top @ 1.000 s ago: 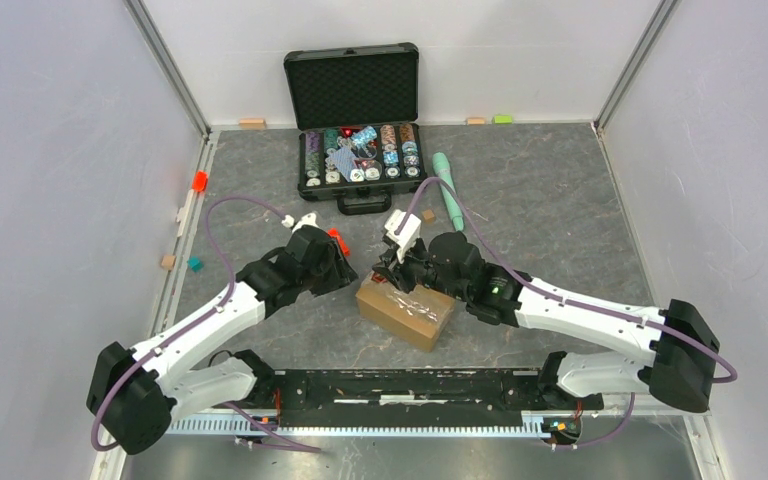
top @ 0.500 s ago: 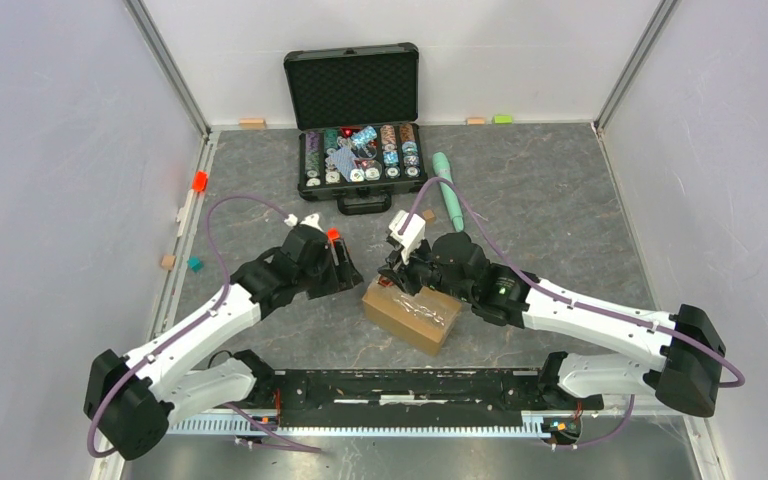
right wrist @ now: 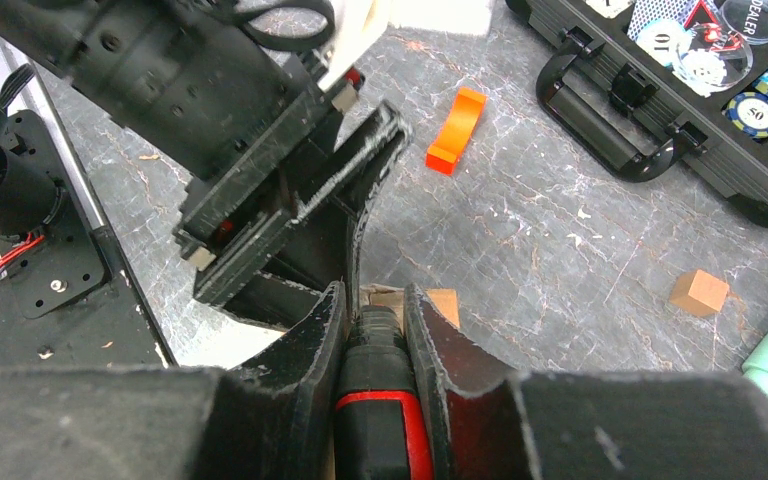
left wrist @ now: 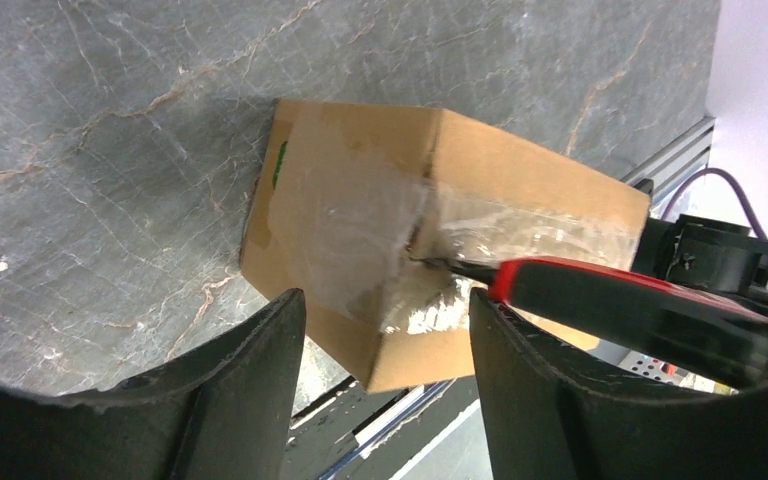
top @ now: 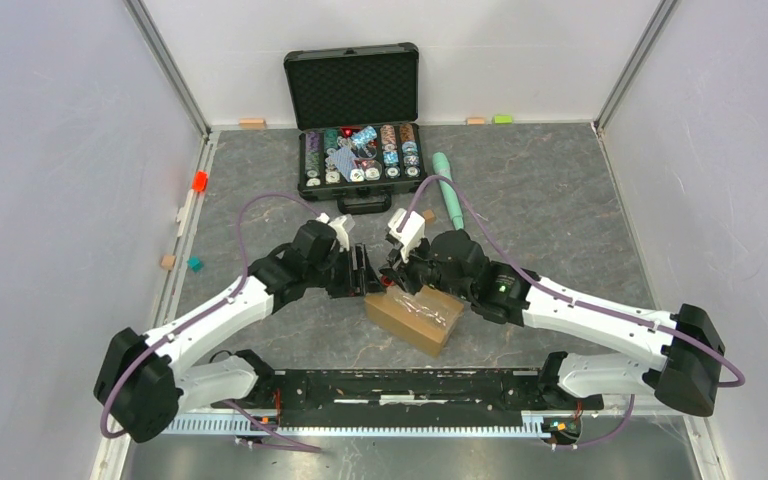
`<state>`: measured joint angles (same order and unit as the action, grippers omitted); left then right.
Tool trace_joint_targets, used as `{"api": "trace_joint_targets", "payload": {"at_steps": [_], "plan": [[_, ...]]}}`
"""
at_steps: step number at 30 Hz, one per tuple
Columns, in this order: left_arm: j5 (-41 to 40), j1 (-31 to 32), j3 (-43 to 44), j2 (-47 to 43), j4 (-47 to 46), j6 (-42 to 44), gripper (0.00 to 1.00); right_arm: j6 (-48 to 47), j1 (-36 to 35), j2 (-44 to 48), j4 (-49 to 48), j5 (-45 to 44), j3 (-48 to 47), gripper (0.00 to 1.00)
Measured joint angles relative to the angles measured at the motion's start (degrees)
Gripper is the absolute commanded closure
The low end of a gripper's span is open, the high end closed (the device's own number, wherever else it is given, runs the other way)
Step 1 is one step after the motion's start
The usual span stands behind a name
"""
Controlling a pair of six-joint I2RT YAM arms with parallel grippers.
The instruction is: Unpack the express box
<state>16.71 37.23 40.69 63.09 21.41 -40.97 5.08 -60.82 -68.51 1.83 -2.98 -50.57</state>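
right wrist: right gripper (right wrist: 375,300) pinches red cutter (right wrist: 381,425), left gripper (left wrist: 385,325) spread, chip (right wrist: 754,18) reads "dealer".

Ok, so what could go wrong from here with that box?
The red cutter in the right tool has its tip at a taped corner of the express box, yet the open left tool grips nothing: the box may slide. The two tools are also crowded together, so the blade or fingers could collide.
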Motion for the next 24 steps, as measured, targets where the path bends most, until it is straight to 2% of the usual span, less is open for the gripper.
{"api": "trace_joint_targets", "payload": {"at_steps": [9, 24], "plan": [[1.9, -0.09, -2.08, 2.4, -4.61, -0.61, 0.46, 0.09, 0.11, -0.39, 2.6, -0.11, -1.16, 1.0], [-2.03, 0.74, -1.49, 2.71, -3.54, -5.97, 0.48, 1.77, 0.11, -2.58, 9.68, -1.46, -6.19, 1.0]]}}
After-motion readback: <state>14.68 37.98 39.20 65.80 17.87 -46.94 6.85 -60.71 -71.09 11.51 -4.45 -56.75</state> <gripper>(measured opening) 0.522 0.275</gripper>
